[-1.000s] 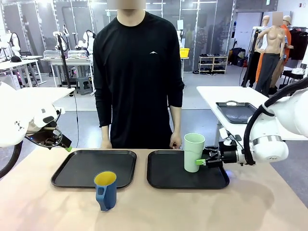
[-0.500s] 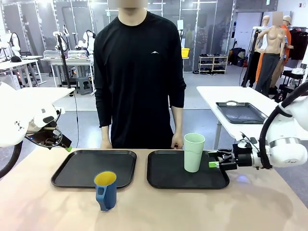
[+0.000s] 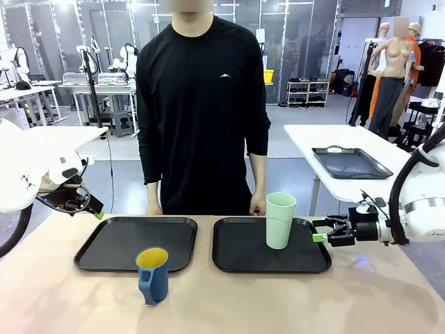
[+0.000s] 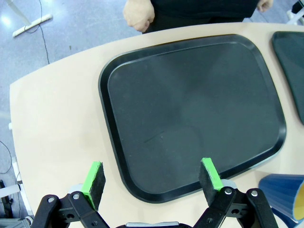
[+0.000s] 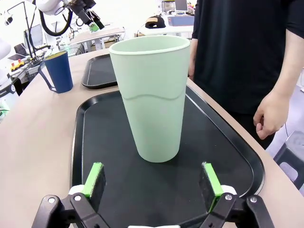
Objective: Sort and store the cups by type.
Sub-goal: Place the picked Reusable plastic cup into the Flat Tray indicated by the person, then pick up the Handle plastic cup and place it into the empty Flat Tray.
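The tall pale mint-green handleless plastic tumbler (image 3: 280, 220) stands upright on the right-hand black rectangular plastic tray (image 3: 236, 256), near its middle. The right gripper (image 3: 320, 230) lies level at that tray's right edge, pointing at the tumbler. Its green-padded fingers are spread wide with nothing between them. In the right wrist view the tumbler stands just beyond the fingertips, centred on the gap and clear of both pads.

The shorter dark blue mug with a handle and a yellow interior (image 3: 152, 275) stands upright on the light wooden table (image 3: 62, 299), just beside the near rim of the left-hand black rectangular tray (image 3: 111, 243) and off it. Its handle is turned towards the robot's side. The two trays lie side by side, near each other but apart.

The left gripper (image 4: 152, 178) hangs in the air over the table's far left corner, well apart from the mug. Its fingers are also spread wide and hold nothing. From its wrist camera the left tray lies below, with the mug at that tray's corner.

A person in a black long-sleeved top stands at the far side, with one hand (image 3: 254, 204) at the table edge near the tumbler and the other hand (image 3: 153, 207) behind the left tray
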`<state>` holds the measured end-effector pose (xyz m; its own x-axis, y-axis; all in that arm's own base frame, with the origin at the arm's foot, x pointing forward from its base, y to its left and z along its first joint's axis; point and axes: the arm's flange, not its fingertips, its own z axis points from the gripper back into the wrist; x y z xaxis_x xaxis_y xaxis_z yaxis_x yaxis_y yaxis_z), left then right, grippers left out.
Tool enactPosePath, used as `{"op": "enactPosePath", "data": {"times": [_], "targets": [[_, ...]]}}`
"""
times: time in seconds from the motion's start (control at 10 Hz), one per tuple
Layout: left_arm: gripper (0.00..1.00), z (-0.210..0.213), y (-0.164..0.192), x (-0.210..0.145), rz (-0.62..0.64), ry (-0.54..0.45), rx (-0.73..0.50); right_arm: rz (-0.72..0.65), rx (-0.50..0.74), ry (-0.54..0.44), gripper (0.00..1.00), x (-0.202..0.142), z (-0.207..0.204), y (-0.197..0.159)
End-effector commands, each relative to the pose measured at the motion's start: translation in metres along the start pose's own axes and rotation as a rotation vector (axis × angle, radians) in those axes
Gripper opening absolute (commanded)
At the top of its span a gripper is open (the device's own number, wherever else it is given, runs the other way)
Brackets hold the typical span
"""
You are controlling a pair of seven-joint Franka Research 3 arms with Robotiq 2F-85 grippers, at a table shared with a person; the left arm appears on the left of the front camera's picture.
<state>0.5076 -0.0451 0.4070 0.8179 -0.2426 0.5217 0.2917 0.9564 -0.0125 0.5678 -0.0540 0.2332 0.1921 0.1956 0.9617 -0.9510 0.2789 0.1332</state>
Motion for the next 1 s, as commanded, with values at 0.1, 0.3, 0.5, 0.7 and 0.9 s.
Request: {"op": "enactPosePath", "data": {"times": [0.1, 0.3, 0.5, 0.7, 0.9], "targets": [[1.0, 0.0007, 0.0004, 0.0013, 0.0, -0.003, 0.001, -0.003, 0.007, -0.011, 1.0, -0.001, -0.0022, 0.0001], [1.0, 0.0007, 0.0004, 0.0013, 0.0, -0.003, 0.001, -0.003, 0.007, -0.011, 1.0, -0.001, -0.0022, 0.0001], [1.0, 0.0007, 0.0004, 0.0013, 0.0, -0.003, 0.001, -0.003, 0.007, -0.011, 1.0, -0.001, -0.0022, 0.0001], [1.0, 0.0007, 0.0004, 0.0013, 0.0, -0.003, 0.001, -0.003, 0.007, -0.011, 1.0, -0.001, -0.0022, 0.0001], [1.0, 0.0007, 0.0004, 0.0013, 0.0, -0.003, 0.001, -0.003, 0.007, -0.011, 1.0, -0.001, -0.0022, 0.0001]]}}
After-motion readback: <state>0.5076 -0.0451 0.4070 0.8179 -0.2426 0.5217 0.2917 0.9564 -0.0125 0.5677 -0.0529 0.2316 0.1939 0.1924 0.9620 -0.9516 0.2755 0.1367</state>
